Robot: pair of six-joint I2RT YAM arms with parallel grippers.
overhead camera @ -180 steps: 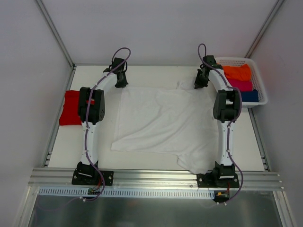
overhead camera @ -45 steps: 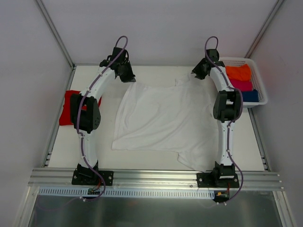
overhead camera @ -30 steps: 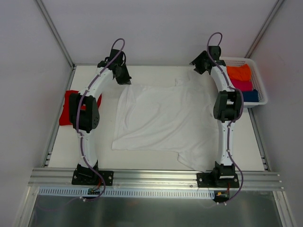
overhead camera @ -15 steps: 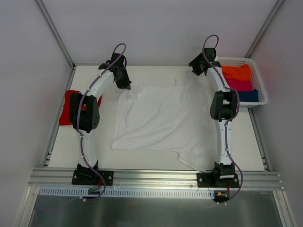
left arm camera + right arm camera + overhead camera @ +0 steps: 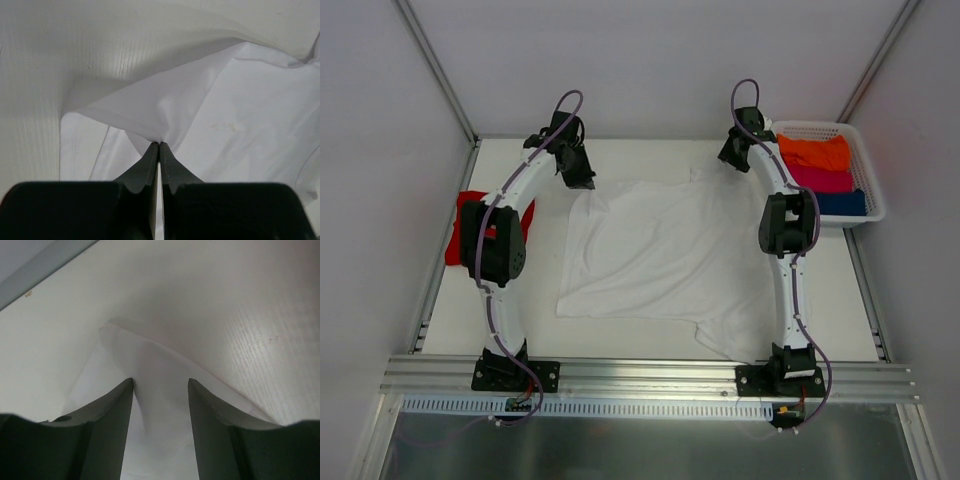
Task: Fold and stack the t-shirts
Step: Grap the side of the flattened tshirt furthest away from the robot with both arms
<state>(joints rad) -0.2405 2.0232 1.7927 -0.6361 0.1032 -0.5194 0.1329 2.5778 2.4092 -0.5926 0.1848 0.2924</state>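
Left gripper [image 5: 159,144] pinches the thin white cloth t-shirt [image 5: 660,250] at upper left; the half-open right gripper [image 5: 160,382], straddling cloth, should close before lifting.

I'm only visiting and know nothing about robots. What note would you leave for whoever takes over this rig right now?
Left gripper: shut on the far left corner of the white t-shirt.
Right gripper: open, fingers astride its far right edge, not gripping.
It lies spread in the middle; the red t-shirt lies folded to its left.
Done: red folded. Left: fold the white, stack both.
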